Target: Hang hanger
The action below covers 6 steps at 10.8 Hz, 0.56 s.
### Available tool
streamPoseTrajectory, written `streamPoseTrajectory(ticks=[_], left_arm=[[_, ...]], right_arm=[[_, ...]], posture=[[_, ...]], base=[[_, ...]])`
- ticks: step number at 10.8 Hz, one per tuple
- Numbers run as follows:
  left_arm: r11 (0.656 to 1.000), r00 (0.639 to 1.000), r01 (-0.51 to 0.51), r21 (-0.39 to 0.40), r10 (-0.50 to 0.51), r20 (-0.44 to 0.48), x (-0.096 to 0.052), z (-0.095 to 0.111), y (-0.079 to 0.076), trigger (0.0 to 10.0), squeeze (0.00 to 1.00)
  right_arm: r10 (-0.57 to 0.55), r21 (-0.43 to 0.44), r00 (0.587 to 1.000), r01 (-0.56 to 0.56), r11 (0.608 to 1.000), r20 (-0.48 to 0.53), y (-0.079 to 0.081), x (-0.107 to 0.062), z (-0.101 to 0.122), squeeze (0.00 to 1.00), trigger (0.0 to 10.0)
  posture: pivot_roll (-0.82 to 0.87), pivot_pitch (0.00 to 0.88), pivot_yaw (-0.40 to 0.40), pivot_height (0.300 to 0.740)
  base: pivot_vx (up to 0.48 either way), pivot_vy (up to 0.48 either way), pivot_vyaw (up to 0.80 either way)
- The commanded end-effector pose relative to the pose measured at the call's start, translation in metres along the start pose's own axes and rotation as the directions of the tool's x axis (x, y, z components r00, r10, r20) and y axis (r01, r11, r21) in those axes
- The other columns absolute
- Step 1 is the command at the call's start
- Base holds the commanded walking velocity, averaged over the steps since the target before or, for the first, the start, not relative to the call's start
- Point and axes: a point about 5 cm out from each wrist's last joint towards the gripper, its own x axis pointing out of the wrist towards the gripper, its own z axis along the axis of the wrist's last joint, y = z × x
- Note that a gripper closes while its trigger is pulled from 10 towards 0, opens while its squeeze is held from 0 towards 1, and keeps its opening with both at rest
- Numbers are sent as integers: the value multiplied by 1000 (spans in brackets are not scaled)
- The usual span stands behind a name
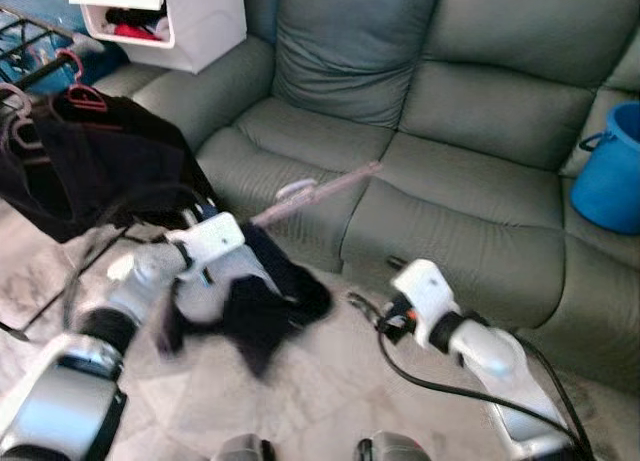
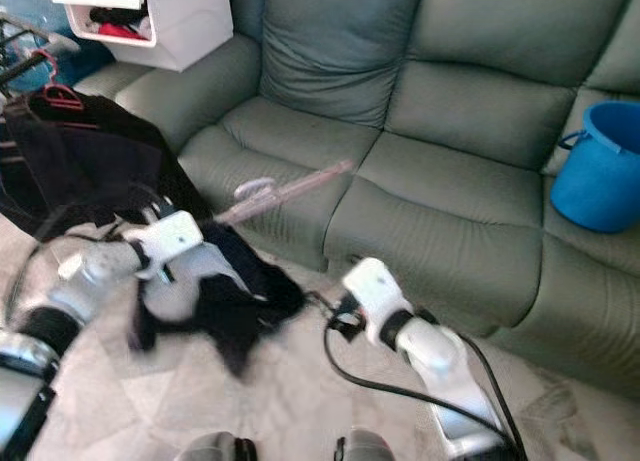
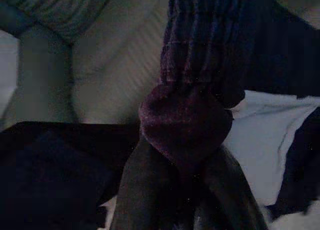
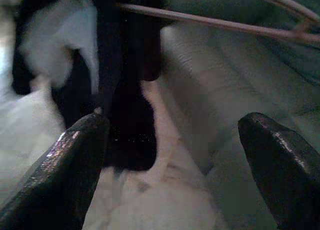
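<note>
Your pink hanger (image 1: 318, 193) is sticking out from the left claw (image 3: 186, 190) over the front edge of the grey sofa (image 1: 470, 121). It's tilted, with the far end higher and pointing toward the middle seat cushion. A black-and-white garment (image 1: 250, 296) hangs off the near end, drooping below the left arm above the pale tiled floor (image 1: 320, 401). In the left wrist view you see the two black fingers (image 3: 142, 190) pinched together on a bunched dark purplish piece of fabric, so that claw is closed on the garment. Whether the fingers also touch the hanger itself, I can't tell; it's too dark and blurry.

Your right claw (image 4: 175, 160) sits low, in front of the sofa, well apart from the hanger and holding nothing. Its wrist view shows both fingers (image 4: 65, 165) spread wide, with the hanger's thin pink bars crossing above them and the garment dangling beyond.

Off to your left there's a drying rack (image 1: 30, 61) with a dark garment (image 1: 100, 161) already hung on it by a red hanger (image 1: 80, 93). A white storage bin (image 1: 190, 21) with clothes inside sits on the sofa's arm behind that. On the far right seat you've got a blue bucket (image 1: 610, 171). A black cable (image 1: 440, 386) loops under the right arm.
</note>
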Motion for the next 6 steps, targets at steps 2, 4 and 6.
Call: streamPoseTrajectory(ticks=[2, 4, 6], left_arm=[[993, 1000, 0, 120, 0, 3, -4, 0, 9, 10000, 0], [982, 999, 36, 184, -36, -3, -11, -10, 1, 10000, 0], [972, 998, 65, 227, -69, 9, -13, -13, -7, 10000, 0]], right_arm=[[83, -103, 997, -81, 991, 12, -3, 1, 17, 0, 10000], [91, -349, 995, -96, 932, -31, -38, -3, 36, 0, 10000], [82, -437, 988, -130, 890, -128, -63, -12, 31, 0, 10000]], posture=[[-96, 36, -7, 740], [-93, 44, -19, 740], [-91, 56, -26, 740]], base=[[0, 0, 0], [0, 0, 0], [0, 0, 0]])
